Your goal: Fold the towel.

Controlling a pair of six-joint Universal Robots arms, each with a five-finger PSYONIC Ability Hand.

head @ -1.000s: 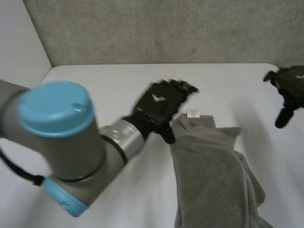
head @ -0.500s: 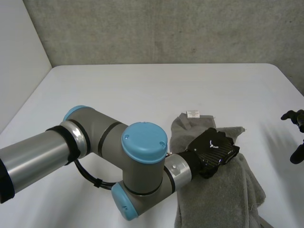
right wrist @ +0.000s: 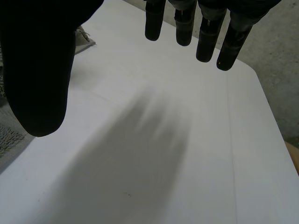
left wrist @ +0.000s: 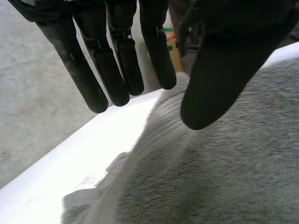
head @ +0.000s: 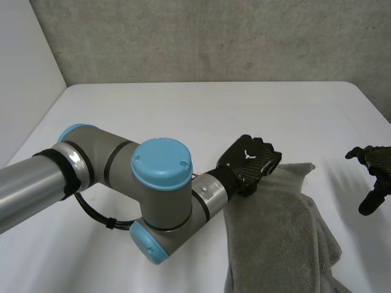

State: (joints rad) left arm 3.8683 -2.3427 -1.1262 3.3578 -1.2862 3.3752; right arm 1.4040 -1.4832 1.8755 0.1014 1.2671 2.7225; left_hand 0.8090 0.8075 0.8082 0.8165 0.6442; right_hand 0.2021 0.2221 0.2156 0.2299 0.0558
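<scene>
The grey towel [head: 278, 235] lies crumpled on the near right part of the white table [head: 183, 110], partly folded over itself. My left arm reaches across from the left, and my left hand [head: 249, 161] sits over the towel's far left corner, covering it. In the left wrist view the left hand's fingers [left wrist: 117, 60] are straight with the thumb [left wrist: 217, 79] apart, just above the towel [left wrist: 210, 177], holding nothing. My right hand [head: 374, 170] hovers open beside the towel's right side, over bare table. Its fingers [right wrist: 187, 23] point left, clear of the towel's edge [right wrist: 7, 135].
A grey concrete wall [head: 214, 36] stands behind the table's far edge. The table's right edge [head: 376, 107] runs close to my right hand. Bare tabletop [right wrist: 163, 140] lies under the right hand.
My left hand swung from beyond the towel's far corner onto its middle, then drew back to the far left corner, hiding the white label. The right hand moved lower and rightward.
</scene>
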